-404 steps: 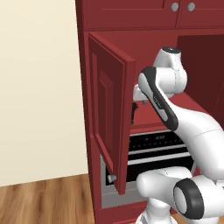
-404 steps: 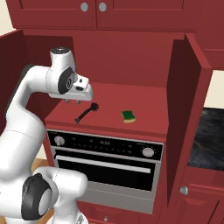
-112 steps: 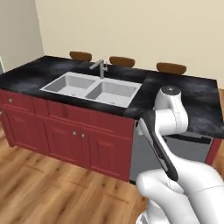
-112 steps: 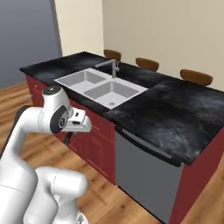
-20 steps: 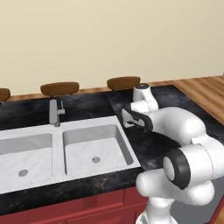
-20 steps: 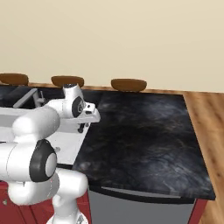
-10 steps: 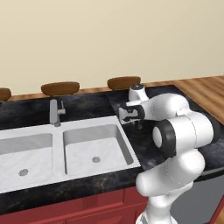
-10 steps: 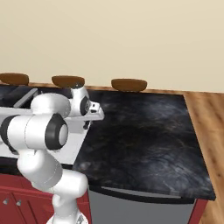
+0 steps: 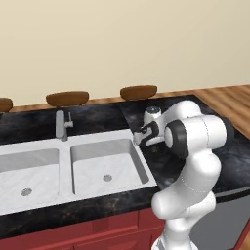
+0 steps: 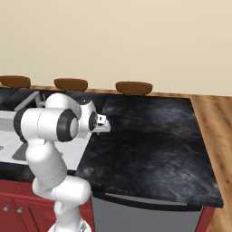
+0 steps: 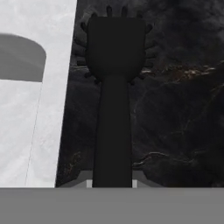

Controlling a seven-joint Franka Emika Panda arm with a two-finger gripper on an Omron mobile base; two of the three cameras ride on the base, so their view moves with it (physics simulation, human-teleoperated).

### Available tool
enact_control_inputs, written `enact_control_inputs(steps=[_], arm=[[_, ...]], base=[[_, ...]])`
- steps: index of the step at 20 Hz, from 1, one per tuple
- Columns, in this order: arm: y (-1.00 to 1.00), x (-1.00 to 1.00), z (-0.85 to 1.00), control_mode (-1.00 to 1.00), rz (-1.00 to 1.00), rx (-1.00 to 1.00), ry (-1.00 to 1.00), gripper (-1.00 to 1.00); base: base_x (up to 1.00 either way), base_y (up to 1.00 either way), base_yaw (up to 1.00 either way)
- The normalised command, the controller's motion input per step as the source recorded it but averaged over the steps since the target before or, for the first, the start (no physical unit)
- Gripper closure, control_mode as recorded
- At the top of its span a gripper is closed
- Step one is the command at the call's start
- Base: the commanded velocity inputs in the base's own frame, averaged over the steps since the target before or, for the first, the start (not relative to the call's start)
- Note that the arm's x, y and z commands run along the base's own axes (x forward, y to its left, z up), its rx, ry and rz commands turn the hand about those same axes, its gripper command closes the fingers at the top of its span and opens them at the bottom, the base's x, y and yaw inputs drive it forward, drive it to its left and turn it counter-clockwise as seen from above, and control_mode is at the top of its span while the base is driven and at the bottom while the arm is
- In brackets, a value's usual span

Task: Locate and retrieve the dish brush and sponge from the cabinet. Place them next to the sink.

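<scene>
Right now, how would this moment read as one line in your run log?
stage: placing | gripper: shut on dish brush | brush: over black counter, beside sink rim | sponge: not yet brought

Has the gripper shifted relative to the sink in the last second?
Yes, downward. In the left base view the gripper stays shut on the dish brush over the black counter, just right of the sink rim; the hand came down with the arm.

Even, soft light fills both base views, with no glare and no hard shadows; the cream wall [image 9: 122, 44] is flat and bright. The white sink [image 9: 73, 168] shades gently grey inside its basins. The hand view is dimmer, and the black dish brush [image 11: 114, 87] is soft-edged against the dark counter [image 11: 175, 109]. Rendering is slightly coarse throughout.
</scene>
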Motion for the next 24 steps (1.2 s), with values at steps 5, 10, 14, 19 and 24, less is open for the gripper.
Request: enact_control_inputs(steps=[5,10,14,19,24], arm=[[0.0,0.17,-0.4,-1.0,0.0,0.04,-0.07,1.0],[0.0,0.07,-0.27,-1.0,0.0,0.07,-0.07,-1.0],[0.0,0.06,-0.23,-1.0,0.0,0.07,-0.05,-1.0],[0.01,0.06,-0.12,-1.0,0.0,0.04,-0.02,-1.0],[0.06,-0.03,0.38,-1.0,-0.01,0.02,0.07,-1.0]], base=[[0.0,0.0,0.0],[0.0,0.0,0.0],[0.0,0.0,0.0],[0.0,0.0,0.0],[0.0,0.0,0.0]])
